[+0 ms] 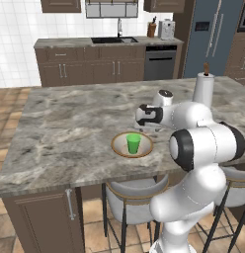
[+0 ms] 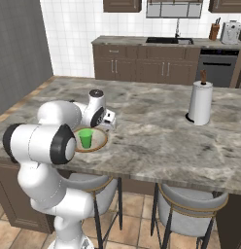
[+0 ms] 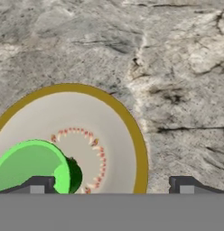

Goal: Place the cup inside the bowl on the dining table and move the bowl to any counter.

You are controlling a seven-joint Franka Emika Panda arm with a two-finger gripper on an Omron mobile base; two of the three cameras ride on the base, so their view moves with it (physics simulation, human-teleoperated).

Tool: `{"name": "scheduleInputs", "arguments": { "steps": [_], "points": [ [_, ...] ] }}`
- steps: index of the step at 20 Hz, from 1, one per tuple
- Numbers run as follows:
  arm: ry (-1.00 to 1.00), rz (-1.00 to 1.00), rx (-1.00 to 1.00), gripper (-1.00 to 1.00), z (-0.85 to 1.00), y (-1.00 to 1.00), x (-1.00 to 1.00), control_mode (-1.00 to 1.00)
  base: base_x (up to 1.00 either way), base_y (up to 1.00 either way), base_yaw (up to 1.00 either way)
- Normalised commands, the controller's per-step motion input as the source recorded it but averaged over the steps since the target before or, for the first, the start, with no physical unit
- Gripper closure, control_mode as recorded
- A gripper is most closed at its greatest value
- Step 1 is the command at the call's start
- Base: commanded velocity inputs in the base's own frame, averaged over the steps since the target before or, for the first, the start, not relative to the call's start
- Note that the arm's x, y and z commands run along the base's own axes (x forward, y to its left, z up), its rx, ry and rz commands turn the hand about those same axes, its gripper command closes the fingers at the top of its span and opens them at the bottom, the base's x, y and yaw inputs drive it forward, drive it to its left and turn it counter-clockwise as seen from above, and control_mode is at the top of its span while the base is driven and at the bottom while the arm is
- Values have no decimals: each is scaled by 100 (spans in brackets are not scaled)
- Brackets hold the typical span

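Cup: the small bright green plain tumbler (image 1: 134, 143) is seen standing upright inside the wide shallow round bowl, slightly off the bowl's middle; in the hand view its open mouth (image 3: 30, 167) is seen from above, at the lower left.
Bowl: the wide shallow round bowl (image 1: 119, 146), beige-cream inside with a brown rim, is set on the dining table near the table's front edge, above the grey stools; a ring of small orange marks is seen on its inner floor (image 3: 93, 149) in the hand view.
Dining table: the large rectangular island with the grey-brown veined marble top (image 1: 70, 118) carries the bowl; dark brown cabinet fronts are seen under it.
Gripper: the two-finger gripper (image 3: 111, 185) is held above the bowl, just behind the cup as seen from the base; its two dark tips are spread wide apart, one by the cup's rim and one past the bowl's rim over bare marble, and nothing is held between them.
Paper towel roll: the tall white cylinder with a brown top (image 2: 200, 103) stands upright on the dining table, well apart from the bowl, toward the far right side.
Stools: the grey padded stools (image 2: 188, 209) are placed under the table's front edge, below the bowl.
Counter: the narrow grey-brown countertop (image 1: 65, 42) over dark brown cabinets is seen well behind the bowl, against the white tiled wall.
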Motion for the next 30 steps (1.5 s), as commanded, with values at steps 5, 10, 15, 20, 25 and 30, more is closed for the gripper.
{"name": "scheduleInputs", "arguments": {
  "steps": [5,10,15,20,25,30],
  "points": [
    [0,3,1,-100,0,-26,0,-100,0,0,0],
    [0,3,1,-100,0,-19,0,-100,0,0,0],
    [0,3,6,-100,-2,-9,-1,-100,0,0,0],
    [0,3,12,-100,-6,-2,0,-100,0,0,0],
    [0,2,13,-100,0,0,0,-100,0,0,0],
    [4,2,11,-100,0,0,0,-100,0,0,0]
  ]
}}
